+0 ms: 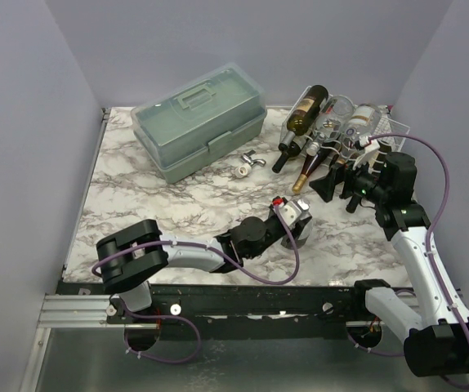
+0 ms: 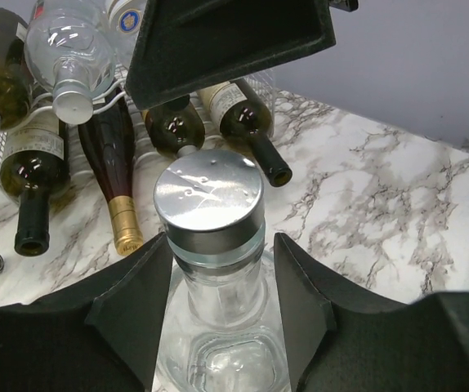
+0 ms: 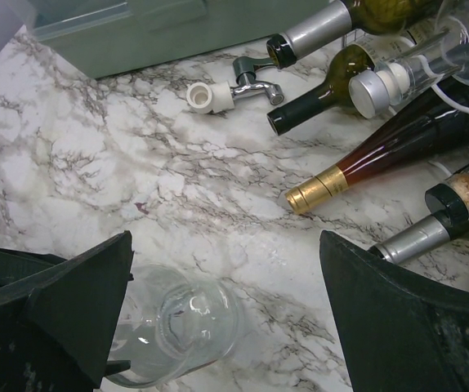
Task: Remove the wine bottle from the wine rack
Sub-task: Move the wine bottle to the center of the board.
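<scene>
Glass bottle (image 2: 210, 192), flanked by left end effector (image 2: 222, 245)

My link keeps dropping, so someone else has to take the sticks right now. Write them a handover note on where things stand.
Left gripper: fingers closely flank the clear bottle; a firm grip can't be confirmed.
Right gripper: open, empty, near the other bottles.
Clear bottle: off the wine rack, over the marble table in front of it.
Done: bottle is out of the rack.
Left: close the left gripper on the bottle, carry it to the left side of the table, then set it down and let go.
</scene>
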